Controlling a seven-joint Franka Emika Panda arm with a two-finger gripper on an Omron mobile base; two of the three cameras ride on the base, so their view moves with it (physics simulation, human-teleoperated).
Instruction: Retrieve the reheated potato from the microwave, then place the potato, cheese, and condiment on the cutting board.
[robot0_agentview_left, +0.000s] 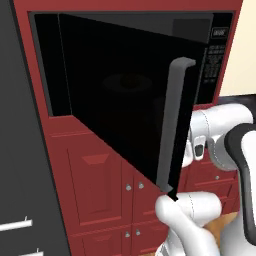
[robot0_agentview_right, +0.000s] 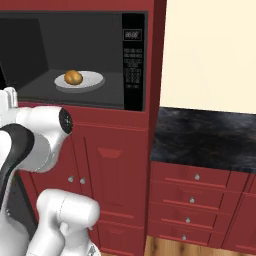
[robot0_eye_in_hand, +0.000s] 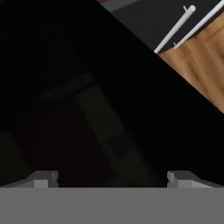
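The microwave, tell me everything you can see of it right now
The microwave is a large black built-in unit set in red cabinetry. Its dark glass door is swung open, with a long grey handle down its free edge. A black button panel with a small display runs along the right side. Inside the grey cavity a white plate carries the golden-brown potato. In the hand view the gripper is open close to the dark door glass; contact cannot be told.
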